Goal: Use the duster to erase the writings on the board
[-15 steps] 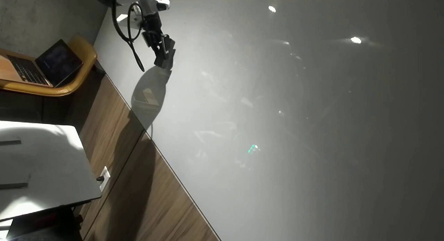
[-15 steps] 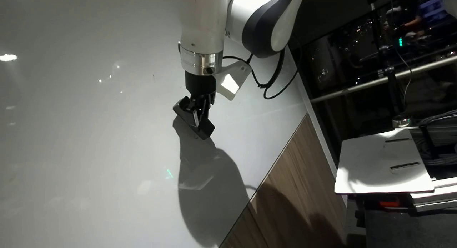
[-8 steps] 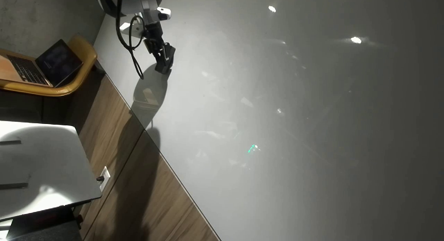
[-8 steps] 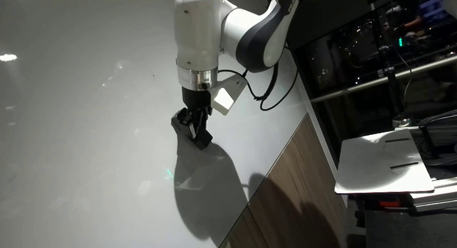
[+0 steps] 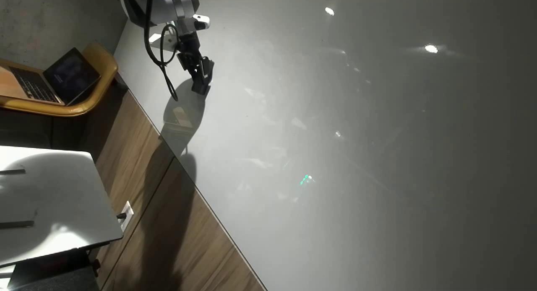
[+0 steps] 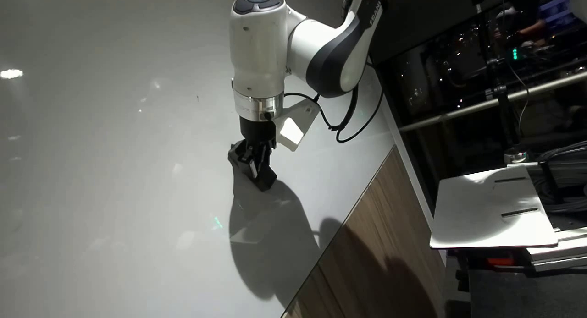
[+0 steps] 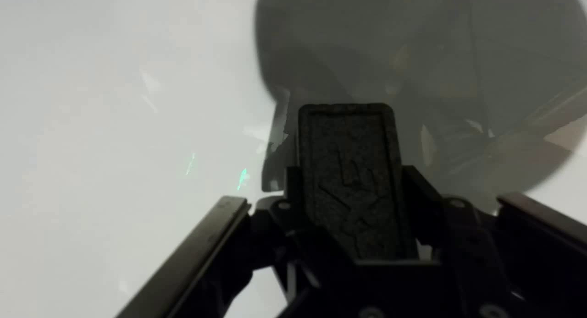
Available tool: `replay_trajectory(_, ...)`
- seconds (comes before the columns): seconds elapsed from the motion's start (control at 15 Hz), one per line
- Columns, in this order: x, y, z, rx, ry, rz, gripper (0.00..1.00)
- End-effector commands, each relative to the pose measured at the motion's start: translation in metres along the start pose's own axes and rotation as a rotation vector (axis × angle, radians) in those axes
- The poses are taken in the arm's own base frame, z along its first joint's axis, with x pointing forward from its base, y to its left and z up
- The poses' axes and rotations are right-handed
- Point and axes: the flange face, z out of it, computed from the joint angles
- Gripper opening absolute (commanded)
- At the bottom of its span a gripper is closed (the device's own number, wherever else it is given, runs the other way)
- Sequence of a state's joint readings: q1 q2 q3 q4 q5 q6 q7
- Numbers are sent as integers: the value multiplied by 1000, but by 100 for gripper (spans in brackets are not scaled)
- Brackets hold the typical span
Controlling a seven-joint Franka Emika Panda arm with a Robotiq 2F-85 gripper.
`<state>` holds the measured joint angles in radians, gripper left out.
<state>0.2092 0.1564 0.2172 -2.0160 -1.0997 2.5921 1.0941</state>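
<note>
The duster (image 6: 266,179) is a dark flat rectangular block. In the wrist view the duster (image 7: 348,139) sits lengthwise between the two fingers, its scored back facing the camera. My gripper (image 7: 351,180) is shut on its sides. In an exterior view the duster (image 5: 200,89) is at or very near the board (image 5: 377,157); I cannot tell how firmly it touches. The glossy board also fills much of the wrist view (image 7: 91,217). No zigzag writings show clearly now; any under the duster or in its shadow are hidden. A tiny dark speck (image 6: 197,98) shows on the board.
Wood panelling (image 5: 201,236) borders the board's lower edge. A white table (image 5: 54,194) stands beside it, also in an exterior view (image 6: 477,199). An open laptop (image 5: 71,75) rests on a yellow chair (image 5: 110,68). A black cable loop (image 6: 353,109) hangs from the arm.
My gripper with the duster has moved down along the board, then slightly right in both exterior views. A small dark curl seen just below the duster one second ago no longer shows.
</note>
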Motion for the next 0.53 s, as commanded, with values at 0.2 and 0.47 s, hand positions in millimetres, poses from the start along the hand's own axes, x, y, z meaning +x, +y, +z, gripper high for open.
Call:
replay_trajectory(0.2,11,74,24,-76,30,12,30)
replay_trajectory(0.47,0,121,14,-96,-5,29,30)
